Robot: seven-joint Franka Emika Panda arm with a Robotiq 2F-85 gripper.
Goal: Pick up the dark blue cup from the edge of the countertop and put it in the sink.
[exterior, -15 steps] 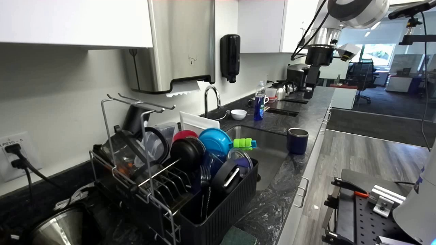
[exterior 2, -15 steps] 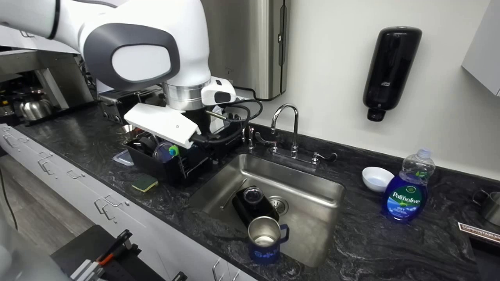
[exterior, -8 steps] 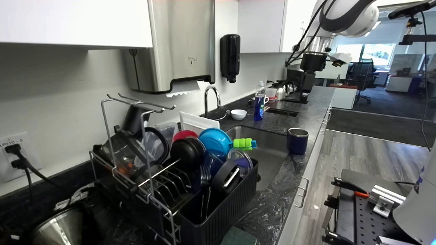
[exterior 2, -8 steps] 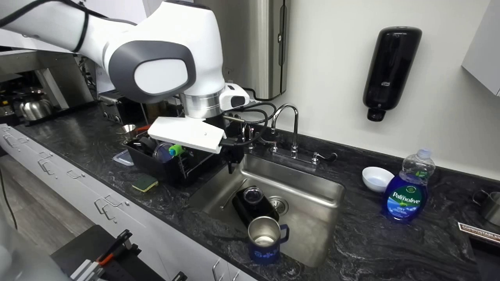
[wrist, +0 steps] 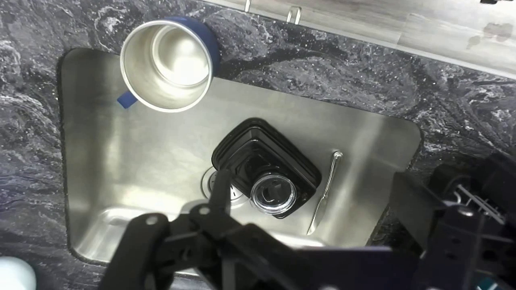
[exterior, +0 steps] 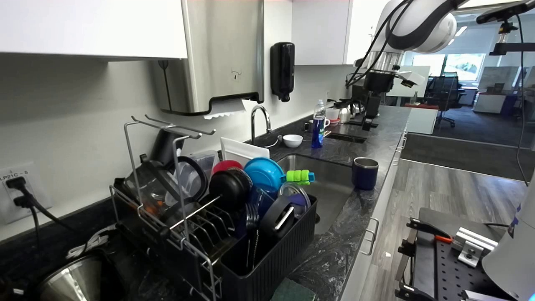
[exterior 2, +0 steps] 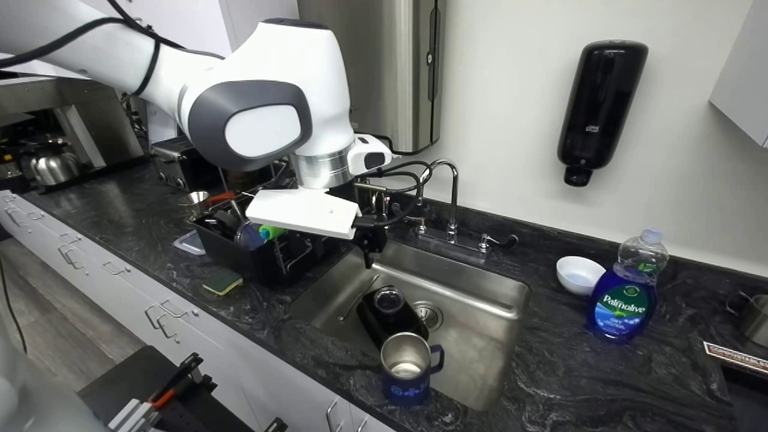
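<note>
Black, grey-veined worktop (exterior 2: pixel 576 372): runs along a pale wall (exterior 2: pixel 510 108), a rectangular stainless-steel sink (exterior 2: pixel 474 348) set into it.
Dark blue metal-lined cup (exterior 2: pixel 405 384): stands on the front strip, between the worktop's edge and the sink, ungripped.
Way from the black robot fingers (wrist: pixel 221 195) to the cup: up and left in the wrist view, down and right in an exterior view; the two are well apart, the cup seemingly lower.
Fingers: spread wide, released, holding nothing.
Cup's long axis: vertical, mouth up.
Blue cup handle (wrist: pixel 127 100): points inward, out over the sink.
Reach, as judged: toward the cup, then down over its wall, keeping off the handle.
Sink floor: a black container (wrist: pixel 262 155) and a silver-coloured knife (wrist: pixel 325 194) lie there, beyond the cup.
White round bowl (exterior 2: pixel 579 275): farther back, past the sink's end; the handle points roughly its way.
</note>
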